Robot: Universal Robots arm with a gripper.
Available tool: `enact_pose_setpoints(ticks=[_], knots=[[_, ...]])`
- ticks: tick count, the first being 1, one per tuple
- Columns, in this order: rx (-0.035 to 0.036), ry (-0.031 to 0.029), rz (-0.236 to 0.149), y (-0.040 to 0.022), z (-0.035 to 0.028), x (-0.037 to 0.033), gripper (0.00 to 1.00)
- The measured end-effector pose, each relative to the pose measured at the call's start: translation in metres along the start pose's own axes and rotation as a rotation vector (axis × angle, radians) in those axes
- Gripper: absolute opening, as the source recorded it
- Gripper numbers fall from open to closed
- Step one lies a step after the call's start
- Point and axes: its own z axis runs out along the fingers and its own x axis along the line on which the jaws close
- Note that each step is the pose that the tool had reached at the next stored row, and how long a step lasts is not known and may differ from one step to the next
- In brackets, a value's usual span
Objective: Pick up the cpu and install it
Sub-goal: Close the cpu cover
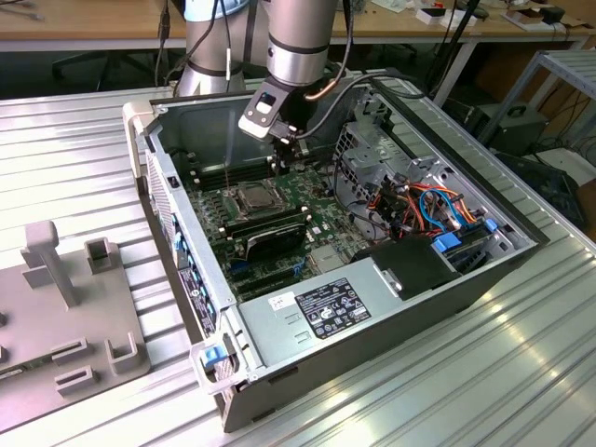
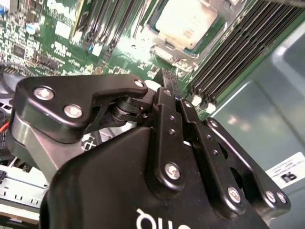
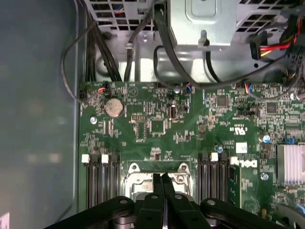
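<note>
Claw [image 3: 162,179] poised above the board beside the cpu [image 2: 187,21] in its socket.
Closed together, holding nothing; placement appears done, and clearance from the socket frame [image 3: 133,168] matters.

The chip [image 2: 188,21] runs off the edge in the second wrist view. In the first wrist view the gripper [image 3: 162,178] covers much of the socket [image 3: 135,179].

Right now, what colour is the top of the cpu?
Dull silver-grey; the cpu shows best in the second wrist view.
</note>
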Motion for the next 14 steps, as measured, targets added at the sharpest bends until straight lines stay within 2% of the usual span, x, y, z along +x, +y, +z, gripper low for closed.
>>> enact_pose_setpoints(ticks=[6,9,14], knots=[[-0.0001,-0.0001,0.0,-0.001,-0.0001,0.0,0.11],[-0.001,0.0,0.0,-0.0043,-0.0002,0.0,0.11],[-0.0011,-0.0001,0.0,-0.0047,-0.0003,0.0,0.11]])
